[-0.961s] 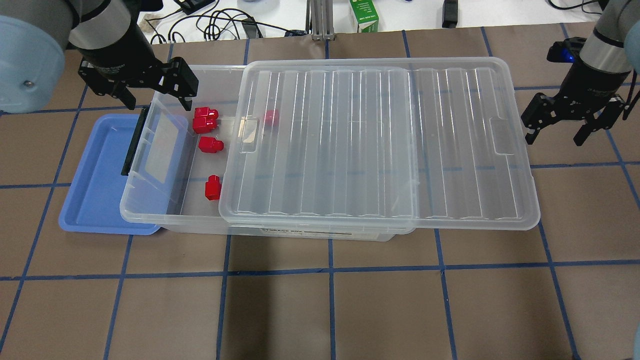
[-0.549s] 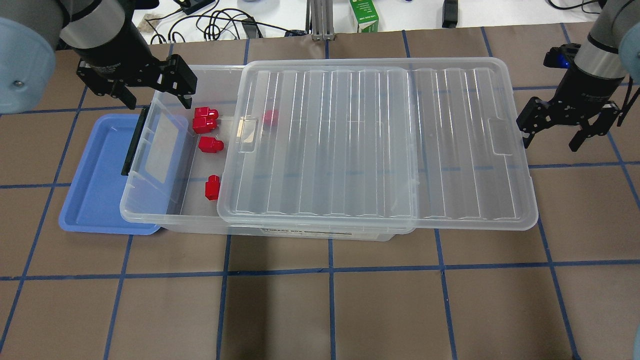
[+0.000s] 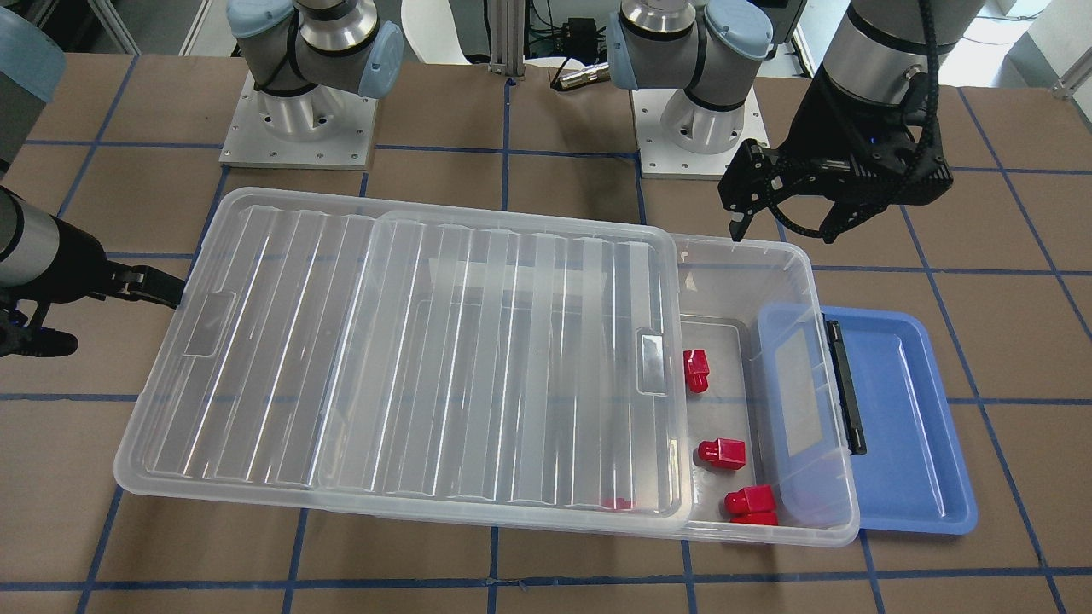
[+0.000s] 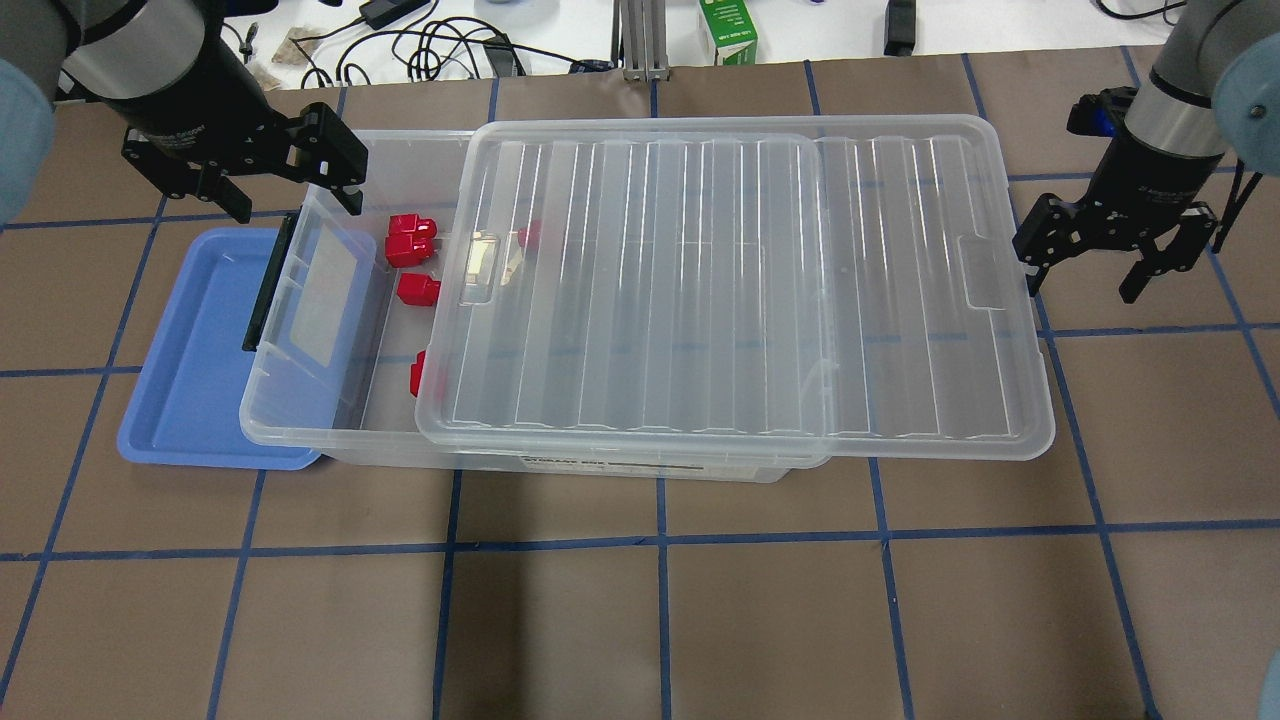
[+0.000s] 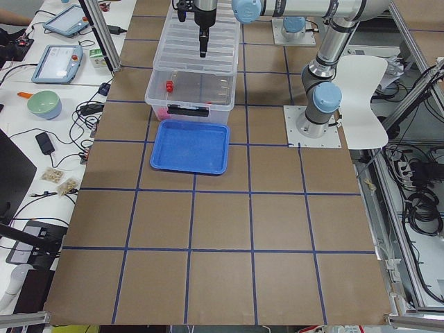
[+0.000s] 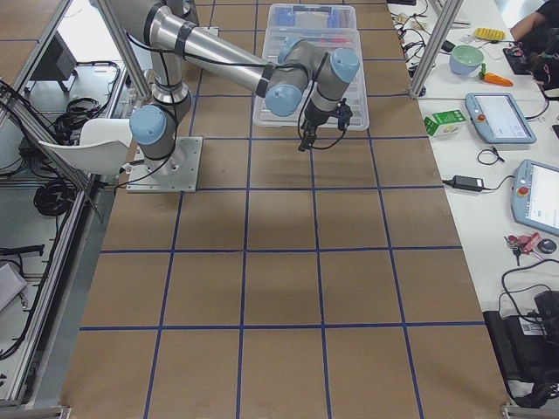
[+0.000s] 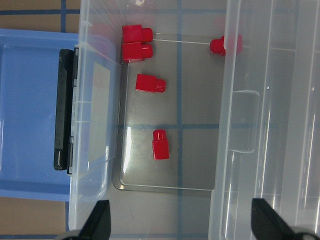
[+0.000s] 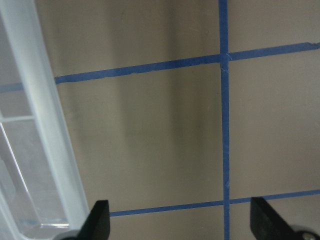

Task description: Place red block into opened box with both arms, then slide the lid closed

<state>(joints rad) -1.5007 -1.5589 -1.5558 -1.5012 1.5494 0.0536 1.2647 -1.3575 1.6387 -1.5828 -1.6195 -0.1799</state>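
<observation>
Several red blocks (image 4: 418, 290) lie in the uncovered left end of the clear box (image 4: 300, 432); one (image 4: 528, 235) shows through the lid. The ribbed clear lid (image 4: 730, 290) rests on the box, covers most of it and overhangs its right end. My left gripper (image 4: 297, 205) hangs open above the box's back left corner with nothing in it; in the left wrist view the blocks (image 7: 150, 83) lie ahead of it. Off the lid's right short end my right gripper (image 4: 1080, 288) is open, with one finger (image 3: 162, 292) against the lid's edge (image 8: 50, 150).
A blue tray (image 4: 190, 350) lies under the box's left end, beside the black latch (image 4: 265, 290). A green carton (image 4: 728, 35) and cables lie beyond the table's far edge. The arm bases (image 3: 294, 128) stand in front of the box.
The lid has slid left over more of the box, now partly covering the front block. My right gripper moved left with it. My left gripper moved slightly left.
</observation>
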